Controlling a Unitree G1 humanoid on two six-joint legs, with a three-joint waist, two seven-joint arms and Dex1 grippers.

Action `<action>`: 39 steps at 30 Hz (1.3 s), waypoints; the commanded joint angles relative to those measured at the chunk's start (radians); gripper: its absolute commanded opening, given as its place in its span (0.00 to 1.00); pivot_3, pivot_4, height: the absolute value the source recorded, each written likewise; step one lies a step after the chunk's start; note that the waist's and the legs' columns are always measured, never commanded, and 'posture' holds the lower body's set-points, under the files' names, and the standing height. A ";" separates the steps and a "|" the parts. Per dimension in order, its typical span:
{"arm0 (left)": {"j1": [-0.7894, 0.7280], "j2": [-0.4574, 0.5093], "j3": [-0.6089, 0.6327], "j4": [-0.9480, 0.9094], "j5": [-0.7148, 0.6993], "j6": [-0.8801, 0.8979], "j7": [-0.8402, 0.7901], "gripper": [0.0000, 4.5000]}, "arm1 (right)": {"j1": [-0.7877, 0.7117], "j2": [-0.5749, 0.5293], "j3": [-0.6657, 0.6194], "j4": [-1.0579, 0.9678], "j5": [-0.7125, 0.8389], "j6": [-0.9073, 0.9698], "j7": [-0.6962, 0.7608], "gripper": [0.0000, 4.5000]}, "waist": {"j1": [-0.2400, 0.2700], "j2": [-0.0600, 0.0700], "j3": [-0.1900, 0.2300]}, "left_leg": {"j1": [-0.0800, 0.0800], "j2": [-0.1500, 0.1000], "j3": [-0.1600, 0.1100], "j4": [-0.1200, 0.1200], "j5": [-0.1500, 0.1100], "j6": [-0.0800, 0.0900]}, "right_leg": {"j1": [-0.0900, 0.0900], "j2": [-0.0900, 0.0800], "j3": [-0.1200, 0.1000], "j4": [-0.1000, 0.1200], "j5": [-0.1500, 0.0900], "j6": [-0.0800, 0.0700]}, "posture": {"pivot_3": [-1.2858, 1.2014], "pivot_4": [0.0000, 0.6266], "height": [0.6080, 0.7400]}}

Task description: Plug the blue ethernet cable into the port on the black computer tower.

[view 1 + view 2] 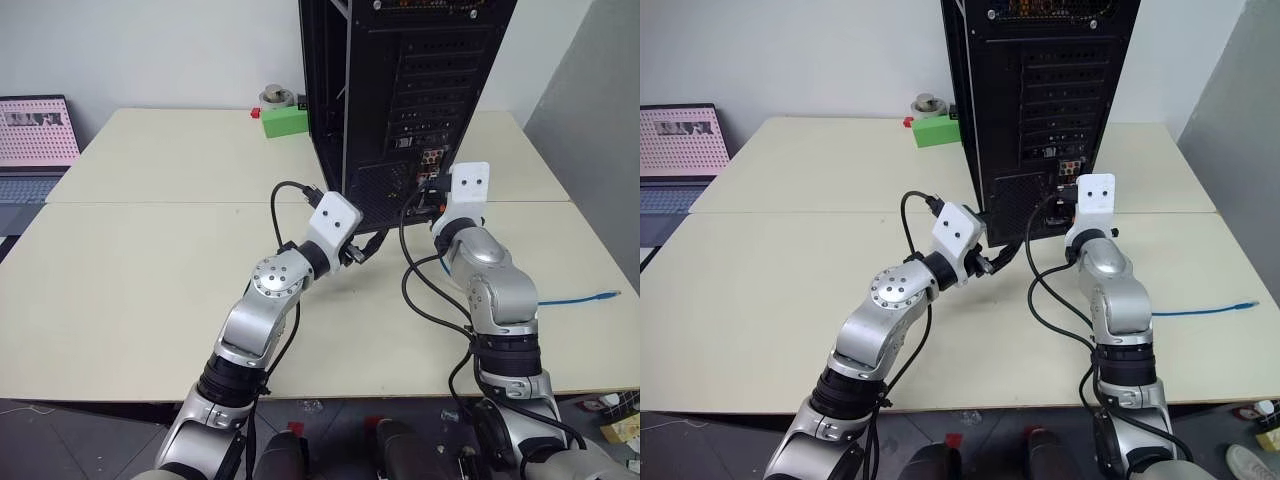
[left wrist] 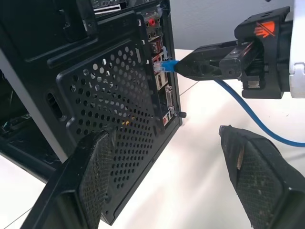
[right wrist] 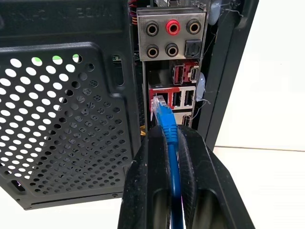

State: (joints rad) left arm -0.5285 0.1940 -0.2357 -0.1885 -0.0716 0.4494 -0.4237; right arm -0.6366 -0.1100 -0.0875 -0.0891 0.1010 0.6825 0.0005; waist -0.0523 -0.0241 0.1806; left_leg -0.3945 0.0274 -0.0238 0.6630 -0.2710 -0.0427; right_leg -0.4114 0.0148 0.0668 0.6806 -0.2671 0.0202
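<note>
The black computer tower [image 1: 400, 80] stands at the table's far middle, its rear panel facing me. My right gripper [image 3: 171, 131] is shut on the blue ethernet cable [image 3: 167, 124] just behind its clear plug. The plug's tip sits at the mouth of the port [image 3: 157, 95], below the audio jacks; how deep it sits I cannot tell. From the grip, the cable trails back over the table to the right [image 1: 580, 298]. My left gripper [image 2: 164, 136] is open and holds nothing. It hangs near the tower's lower perforated panel, left of the right gripper [image 2: 186, 67].
A green box [image 1: 283, 119] with a grey roll [image 1: 274, 96] on it stands left of the tower. A laptop [image 1: 35, 140] sits beyond the table's [image 1: 150, 280] left edge. Black robot cables loop between my arms.
</note>
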 commanded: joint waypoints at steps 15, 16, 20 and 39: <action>-0.005 -0.006 0.007 -0.021 0.004 -0.016 0.004 0.81 | -0.052 -0.008 -0.032 -0.005 0.005 -0.046 -0.016 0.00 | -0.003 0.000 0.000 | 0.000 0.000 0.000 0.000 0.000 0.000 | 0.000 0.000 0.000 0.000 0.000 0.000 | 0.52 0.24 1.00; -0.005 -0.006 0.007 -0.021 0.003 -0.015 0.004 0.81 | -0.052 -0.007 -0.033 -0.010 0.006 -0.043 -0.017 0.00 | -0.002 0.000 0.000 | 0.000 0.000 0.000 0.000 0.000 0.000 | 0.000 0.000 0.000 0.000 0.000 0.000 | 0.52 0.24 1.00; -0.006 -0.006 0.006 -0.022 0.003 -0.015 0.003 0.81 | -0.051 -0.002 -0.034 -0.028 0.009 -0.033 -0.019 0.00 | -0.001 0.000 0.000 | 0.000 0.000 0.000 0.000 0.000 0.000 | 0.000 0.000 0.000 0.000 0.000 0.000 | 0.52 0.24 1.00; -0.007 -0.009 0.006 -0.021 0.006 -0.018 0.004 0.81 | -0.087 0.061 0.026 0.043 -0.016 -0.087 -0.035 0.00 | -0.006 0.000 0.000 | -0.003 0.000 0.001 0.000 0.000 0.000 | -0.004 0.000 0.001 0.001 0.000 0.000 | 0.52 0.24 1.00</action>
State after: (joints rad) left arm -0.5285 0.1920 -0.2350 -0.1883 -0.0696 0.4493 -0.4244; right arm -0.6751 -0.0548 -0.0861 -0.0331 0.0892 0.6411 -0.0482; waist -0.0578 -0.0240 0.1806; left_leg -0.3978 0.0277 -0.0229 0.6627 -0.2710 -0.0427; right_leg -0.4159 0.0153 0.0680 0.6814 -0.2670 0.0202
